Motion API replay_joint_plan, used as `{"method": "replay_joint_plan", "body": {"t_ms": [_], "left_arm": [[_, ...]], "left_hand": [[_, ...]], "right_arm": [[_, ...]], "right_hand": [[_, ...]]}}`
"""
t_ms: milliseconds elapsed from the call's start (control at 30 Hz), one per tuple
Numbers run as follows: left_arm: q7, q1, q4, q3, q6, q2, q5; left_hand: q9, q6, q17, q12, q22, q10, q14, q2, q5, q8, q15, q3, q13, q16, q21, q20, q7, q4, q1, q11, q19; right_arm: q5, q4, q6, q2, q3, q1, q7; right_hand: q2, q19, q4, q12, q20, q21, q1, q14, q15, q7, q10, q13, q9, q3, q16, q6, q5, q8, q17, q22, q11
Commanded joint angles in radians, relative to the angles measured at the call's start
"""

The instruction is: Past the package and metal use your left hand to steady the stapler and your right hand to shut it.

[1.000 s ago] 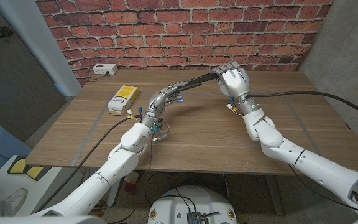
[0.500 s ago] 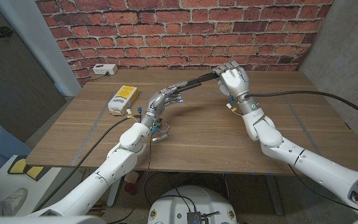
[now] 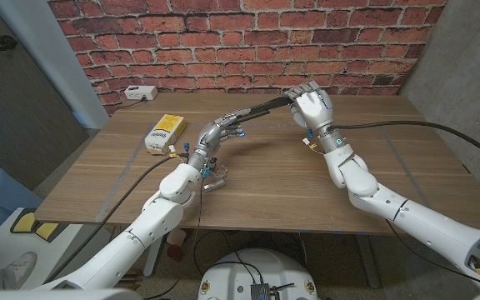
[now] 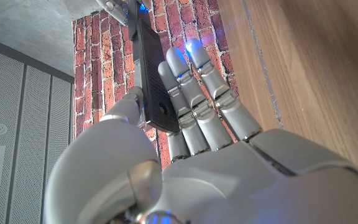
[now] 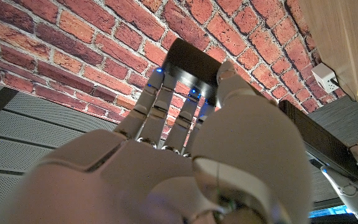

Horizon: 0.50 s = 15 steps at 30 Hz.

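A black stapler (image 3: pixel 263 108) is held open in the air above the table, its long upper arm slanting up toward the right. My left hand (image 3: pixel 217 132) grips its lower end; in the left wrist view the stapler (image 4: pixel 152 78) lies between the thumb and the fingers (image 4: pixel 194 99) of my left hand (image 4: pixel 191 168). My right hand (image 3: pixel 313 107) holds the raised tip. In the right wrist view the fingers and thumb of my right hand (image 5: pixel 185 155) wrap the end of the stapler (image 5: pixel 191 67), and the rest of the arm runs off to the side.
A yellow and white package (image 3: pixel 164 132) lies left of my left hand. A small shiny metal piece (image 3: pixel 215 177) sits beside my left forearm. A white box (image 3: pixel 140 93) stands at the table's (image 3: pixel 323 192) back left, by the brick wall.
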State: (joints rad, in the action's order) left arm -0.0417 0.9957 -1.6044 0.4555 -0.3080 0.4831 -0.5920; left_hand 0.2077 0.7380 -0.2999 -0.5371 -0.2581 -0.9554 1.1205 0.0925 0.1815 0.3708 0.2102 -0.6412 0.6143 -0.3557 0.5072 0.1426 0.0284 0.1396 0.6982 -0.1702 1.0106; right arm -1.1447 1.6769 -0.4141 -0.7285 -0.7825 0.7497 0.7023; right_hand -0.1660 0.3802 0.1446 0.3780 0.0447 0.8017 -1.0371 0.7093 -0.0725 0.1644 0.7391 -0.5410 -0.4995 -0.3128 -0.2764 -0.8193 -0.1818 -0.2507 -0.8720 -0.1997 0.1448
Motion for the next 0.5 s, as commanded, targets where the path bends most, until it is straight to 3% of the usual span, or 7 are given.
{"method": "replay_joint_plan", "body": {"t_ms": [33, 167, 500], "left_arm": [[-0.003, -0.004, 0.016, 0.001, -0.005, -0.012, -0.005], [-0.003, -0.004, 0.029, 0.0, -0.02, -0.023, -0.009], [-0.015, 0.004, 0.045, -0.005, -0.044, -0.045, -0.015]], "left_hand": [[0.147, 0.035, -0.006, -0.009, -0.005, -0.014, 0.001, 0.102, 0.003, 0.033, 0.024, -0.036, 0.007, 0.002, 0.009, 0.0, -0.01, -0.04, 0.119, -0.038, 0.005], [0.153, 0.036, -0.008, -0.01, -0.006, -0.014, 0.003, 0.101, 0.003, 0.034, 0.024, -0.037, 0.01, 0.001, 0.014, 0.001, -0.011, -0.04, 0.121, -0.038, 0.006], [0.165, 0.033, -0.01, -0.013, -0.007, -0.012, 0.001, 0.1, 0.002, 0.034, 0.023, -0.038, 0.018, 0.004, 0.021, -0.001, -0.01, -0.041, 0.124, -0.038, 0.002]], "right_arm": [[0.015, 0.003, -0.003, 0.002, 0.005, 0.007, -0.005], [0.017, 0.006, -0.004, 0.0, 0.006, 0.008, -0.013], [0.02, 0.0, -0.012, 0.004, 0.005, 0.009, -0.019]], "right_hand": [[0.006, -0.017, -0.034, -0.019, 0.121, 0.01, -0.009, -0.039, -0.159, 0.002, -0.029, 0.01, 0.0, -0.055, 0.02, 0.026, 0.004, 0.014, 0.007, 0.001, -0.001], [0.028, -0.034, -0.02, -0.053, 0.113, 0.012, -0.005, -0.09, -0.158, 0.007, -0.08, 0.024, 0.001, -0.04, 0.05, 0.082, 0.003, 0.037, 0.028, 0.006, -0.001], [0.052, -0.041, -0.023, -0.113, 0.098, 0.012, 0.036, -0.155, -0.151, 0.01, -0.166, 0.045, 0.005, -0.013, 0.085, 0.171, -0.002, 0.061, 0.077, 0.014, 0.002]]}}
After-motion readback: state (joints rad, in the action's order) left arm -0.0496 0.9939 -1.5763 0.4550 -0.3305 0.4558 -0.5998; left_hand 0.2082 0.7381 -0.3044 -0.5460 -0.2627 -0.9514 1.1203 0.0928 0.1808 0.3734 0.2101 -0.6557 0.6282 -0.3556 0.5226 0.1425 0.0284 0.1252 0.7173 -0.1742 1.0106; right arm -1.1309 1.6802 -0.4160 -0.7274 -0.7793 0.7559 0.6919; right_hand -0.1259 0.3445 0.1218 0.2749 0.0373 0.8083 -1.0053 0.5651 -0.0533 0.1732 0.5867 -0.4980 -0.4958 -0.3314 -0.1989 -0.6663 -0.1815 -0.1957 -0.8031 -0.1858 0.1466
